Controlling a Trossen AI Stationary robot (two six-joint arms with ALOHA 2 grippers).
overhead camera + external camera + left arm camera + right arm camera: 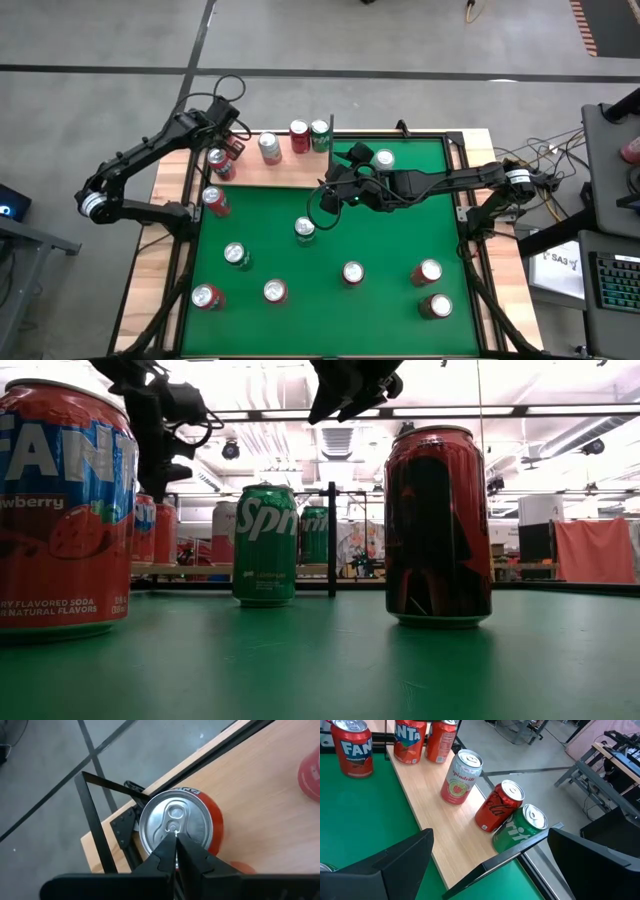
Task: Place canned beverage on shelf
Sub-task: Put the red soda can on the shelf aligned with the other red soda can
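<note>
Left gripper (175, 851) hovers closed right above a red can (179, 826) standing at the shelf's (290, 172) corner. Right gripper (335, 185) hangs wide open over the green desk (390, 240) beside the shelf, holding nothing; a green can (305, 230) stands nearby.

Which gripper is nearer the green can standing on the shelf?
Right. The right gripper, open, hovers just beside the green can; the left gripper, shut, is at the shelf's far end.
</note>
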